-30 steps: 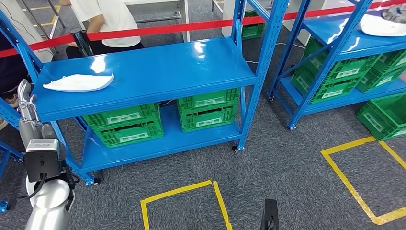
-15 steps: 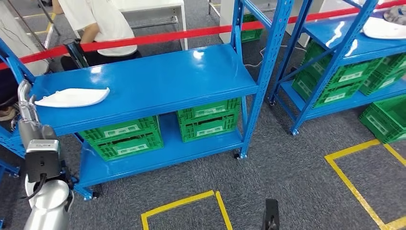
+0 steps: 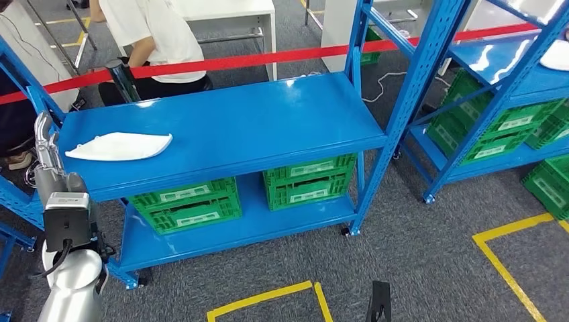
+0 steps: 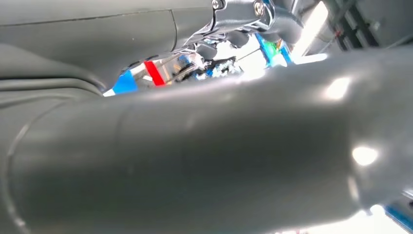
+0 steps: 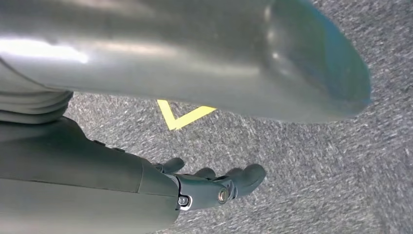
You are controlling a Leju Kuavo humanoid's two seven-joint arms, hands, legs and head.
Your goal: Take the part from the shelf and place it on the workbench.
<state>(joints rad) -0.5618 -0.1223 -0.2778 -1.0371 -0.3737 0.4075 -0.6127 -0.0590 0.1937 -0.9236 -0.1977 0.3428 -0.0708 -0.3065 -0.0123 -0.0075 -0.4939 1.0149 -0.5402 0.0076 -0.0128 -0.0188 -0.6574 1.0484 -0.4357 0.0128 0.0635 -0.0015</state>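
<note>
A long, flat white part point(image 3: 119, 145) lies on the left end of the blue shelf's top board point(image 3: 268, 124). My left hand point(image 3: 45, 144) is raised just off the shelf's left edge, beside the part and apart from it. Its fingers point up and hold nothing. In the left wrist view the thick grey thumb point(image 4: 204, 161) crosses the picture, with the darker fingers point(image 4: 238, 9) behind it. My right hand point(image 3: 379, 303) hangs low over the carpet. The right wrist view shows that hand point(image 5: 214, 187) with loosely spread fingers and nothing in them.
Green crates point(image 3: 188, 204) point(image 3: 310, 178) stand on the lower board. A red barrier tape point(image 3: 268, 59) runs behind the shelf, with a person in a white shirt point(image 3: 151, 33) beyond it. A second blue shelf point(image 3: 510, 74) with crates stands to the right. Yellow tape point(image 3: 268, 298) marks the carpet.
The whole picture has shifted, so the camera has moved: the shelf now sits further right and a little larger. Both hands keep their places in the picture.
</note>
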